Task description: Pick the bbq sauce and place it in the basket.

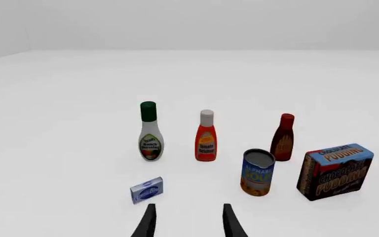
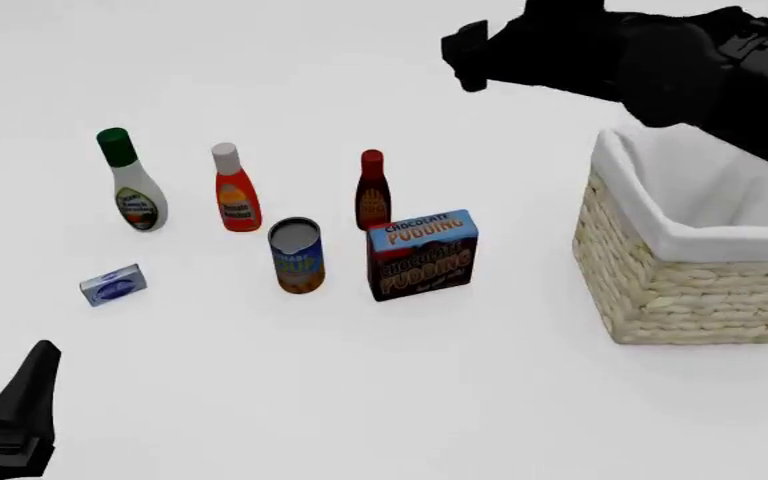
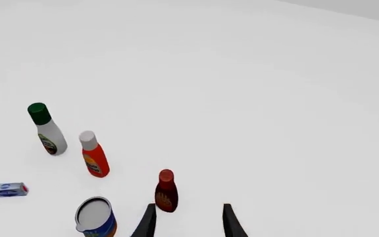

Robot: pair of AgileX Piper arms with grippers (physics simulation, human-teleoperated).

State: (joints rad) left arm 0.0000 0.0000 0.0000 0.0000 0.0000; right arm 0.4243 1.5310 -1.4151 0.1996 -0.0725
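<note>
The bbq sauce [image 2: 372, 190], a slim dark brown bottle with a red cap, stands upright on the white table just behind the pudding box. It also shows in both wrist views: bbq sauce [image 1: 283, 138], bbq sauce [image 3: 166, 192]. The tan wicker basket [image 2: 691, 295] with white lining sits at the right, with nothing visible inside. My right gripper [image 3: 188, 224] hangs open high above the table, its fingers just beside the bottle in its own view. My left gripper [image 1: 188, 223] is open too, low at the near left, far from the bottle.
A white bottle with a green cap [image 2: 131, 190] and a red-orange bottle with a white cap [image 2: 235, 195] stand left of the sauce. In front are a soup can [image 2: 297, 257], a chocolate pudding box [image 2: 422, 255] and a small blue box [image 2: 113, 285]. The right arm [image 2: 638, 60] reaches over the basket.
</note>
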